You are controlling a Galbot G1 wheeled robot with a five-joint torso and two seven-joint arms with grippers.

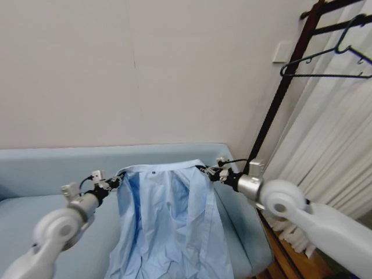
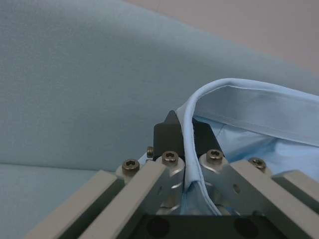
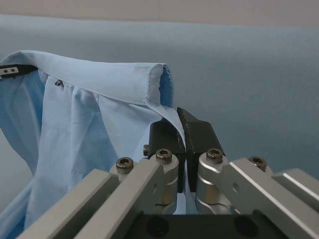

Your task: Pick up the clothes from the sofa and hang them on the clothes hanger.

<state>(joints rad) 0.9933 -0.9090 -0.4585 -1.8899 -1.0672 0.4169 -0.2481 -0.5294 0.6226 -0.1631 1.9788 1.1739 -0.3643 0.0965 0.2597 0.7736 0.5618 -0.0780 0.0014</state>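
Head view: light blue shirt (image 1: pixel 168 226) hangs spread betw. both arms in front of the pale blue sofa (image 1: pixel 35 168), collar up, tail drooping toward the seat. Left gripper (image 1: pixel 113 182) is clenched on the collar edge at one shoulder, and wrist view shows the edge pinched betw. its black pads. Right gripper (image 1: pixel 210 172) is clamped on the opposite shoulder the same way. Shirt's top edge runs approx. level, left to right, betw. the two. Black hanger (image 1: pixel 325 61) sits up and to the robot's right on a dark rack (image 1: pixel 279 99), well above the shirt, so the right arm is nearer. Getting there prob. needs a lift and swing rightward. Plain cream wall (image 1: pixel 145 70) behind, white curtain (image 1: pixel 325 151) by the rack, wood floor (image 1: pixel 290 261) at lower right.
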